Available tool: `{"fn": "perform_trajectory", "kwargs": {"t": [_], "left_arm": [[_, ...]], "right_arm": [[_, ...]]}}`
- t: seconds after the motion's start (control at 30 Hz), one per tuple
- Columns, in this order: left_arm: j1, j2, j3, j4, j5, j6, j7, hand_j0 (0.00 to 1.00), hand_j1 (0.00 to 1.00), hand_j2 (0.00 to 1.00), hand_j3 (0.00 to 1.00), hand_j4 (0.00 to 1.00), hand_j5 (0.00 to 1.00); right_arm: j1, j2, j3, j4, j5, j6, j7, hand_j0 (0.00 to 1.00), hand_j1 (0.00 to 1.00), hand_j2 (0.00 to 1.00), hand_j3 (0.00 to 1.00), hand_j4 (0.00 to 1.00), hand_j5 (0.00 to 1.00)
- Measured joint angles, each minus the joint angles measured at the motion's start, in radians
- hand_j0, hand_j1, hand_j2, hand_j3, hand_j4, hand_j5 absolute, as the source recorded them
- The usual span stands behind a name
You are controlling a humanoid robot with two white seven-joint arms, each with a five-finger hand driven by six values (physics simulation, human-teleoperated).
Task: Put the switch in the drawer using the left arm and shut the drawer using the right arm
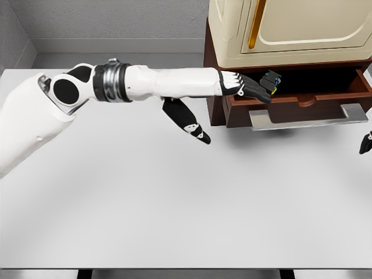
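The switch [271, 80], a small black block with yellow and blue marks, hangs tilted over the open drawer [302, 100]. My left hand [251, 87] reaches in from the left across the table, and its dark fingers [258, 92] grip the switch at their tips above the drawer's left part. The drawer is brown wood with a silver bar handle [308, 120] and is pulled out of the brown cabinet [216, 87]. Only a small dark part of my right hand [366, 142] shows at the right edge, below and to the right of the handle.
A cream appliance [290, 29] stands on top of the cabinet. The white table [174, 197] stretches in front of it. A black-and-white jointed part [187, 121] hangs under my left forearm. Grey walls close off the back and left.
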Motion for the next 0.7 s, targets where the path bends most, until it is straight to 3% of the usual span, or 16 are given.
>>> {"fn": "perform_trajectory", "kwargs": {"t": [0.2, 0.37, 0.53, 0.7], "left_arm": [[-0.005, -0.023, 0.0, 0.011, -0.021, 0.072, 0.0, 1.0, 1.0, 1.0, 1.0, 1.0, 1.0], [-0.018, -0.056, 0.0, 0.066, -0.014, 0.155, 0.0, 1.0, 1.0, 1.0, 1.0, 1.0, 1.0], [-0.02, -0.064, -0.004, 0.054, 0.139, 0.267, 0.0, 1.0, 1.0, 1.0, 1.0, 1.0, 1.0], [-0.031, -0.079, -0.005, 0.022, 0.216, 0.383, 0.0, 1.0, 1.0, 1.0, 1.0, 1.0, 1.0]], "right_arm": [[0.0, 0.0, 0.003, 0.0, -0.003, 0.0, 0.0, 0.32, 0.32, 0.32, 0.32, 0.32, 0.32], [-0.003, 0.003, -0.004, 0.0, -0.004, 0.0, 0.0, 0.33, 0.33, 0.33, 0.33, 0.33, 0.33], [-0.005, 0.013, -0.007, 0.0, -0.004, 0.0, 0.001, 0.33, 0.33, 0.33, 0.33, 0.33, 0.33], [-0.005, 0.019, -0.008, 0.0, -0.004, 0.0, 0.001, 0.33, 0.33, 0.33, 0.33, 0.33, 0.33]]}}
